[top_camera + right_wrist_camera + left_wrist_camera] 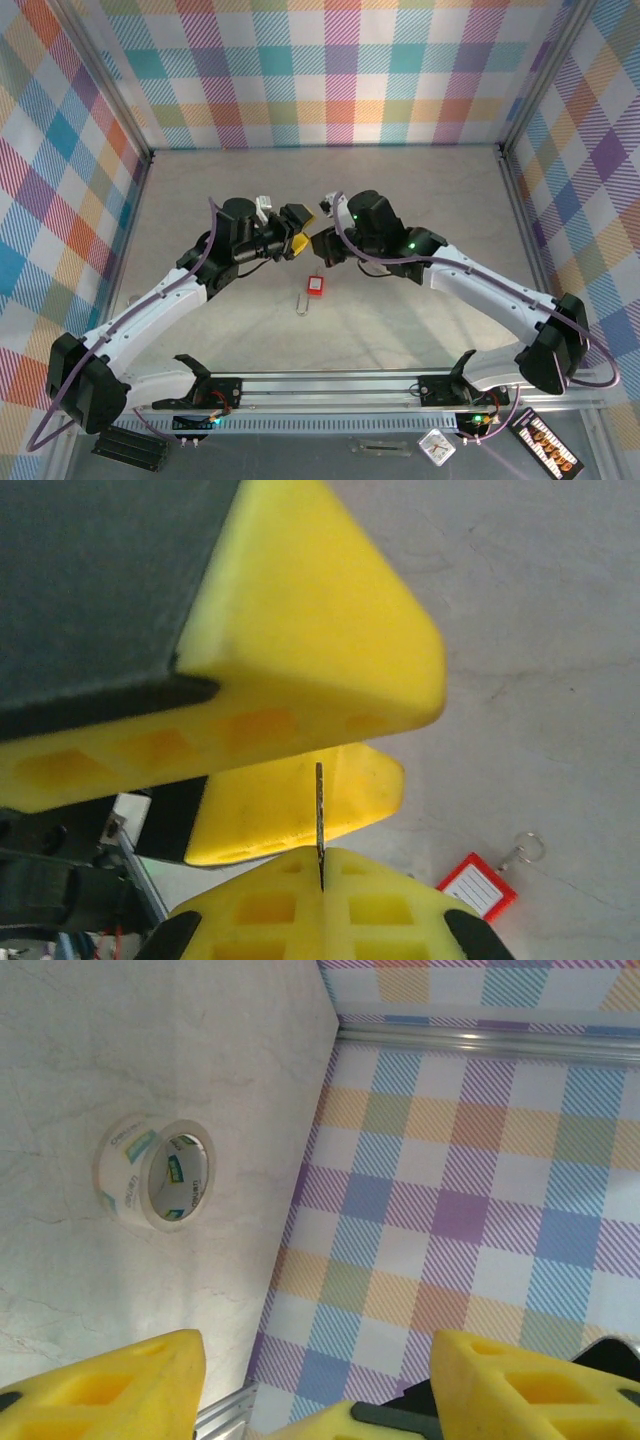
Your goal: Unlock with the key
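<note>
Your right end effector (321, 875) pinches a thin metal blade (319, 815), likely the key, while your left end effector (297, 241) stands half open, holding nothing, so the unlocking looks not yet done.

Grey table (420, 200): red tag (316, 287); tape roll (155, 1172), perhaps on edge.

— How is the key (319, 810) held?
— A thin metal blade is seen edge-on and upright, pinched at its lower end in the closed right hand (321, 875).
— And the red tag (315, 288)?
— It is laid flat near the middle of the counter (400, 200), slightly toward the near edge, with a wire ring (525, 847) attached.
</note>
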You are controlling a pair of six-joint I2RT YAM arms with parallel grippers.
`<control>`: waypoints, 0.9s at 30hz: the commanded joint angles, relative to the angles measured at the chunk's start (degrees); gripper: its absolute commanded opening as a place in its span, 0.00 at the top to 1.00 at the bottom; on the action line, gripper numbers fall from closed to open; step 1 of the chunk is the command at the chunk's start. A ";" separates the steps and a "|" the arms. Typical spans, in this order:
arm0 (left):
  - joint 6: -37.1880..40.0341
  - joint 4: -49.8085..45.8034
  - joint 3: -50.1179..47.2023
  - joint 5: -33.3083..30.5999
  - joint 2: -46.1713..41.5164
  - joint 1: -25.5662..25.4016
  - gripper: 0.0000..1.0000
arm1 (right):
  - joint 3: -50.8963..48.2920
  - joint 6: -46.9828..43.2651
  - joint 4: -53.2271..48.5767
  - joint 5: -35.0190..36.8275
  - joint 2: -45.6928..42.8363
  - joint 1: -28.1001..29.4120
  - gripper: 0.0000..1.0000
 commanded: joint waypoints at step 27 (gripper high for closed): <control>1.49 -3.75 0.45 2.05 3.13 0.49 0.96 | 4.42 -20.23 -6.12 23.42 3.45 12.15 1.00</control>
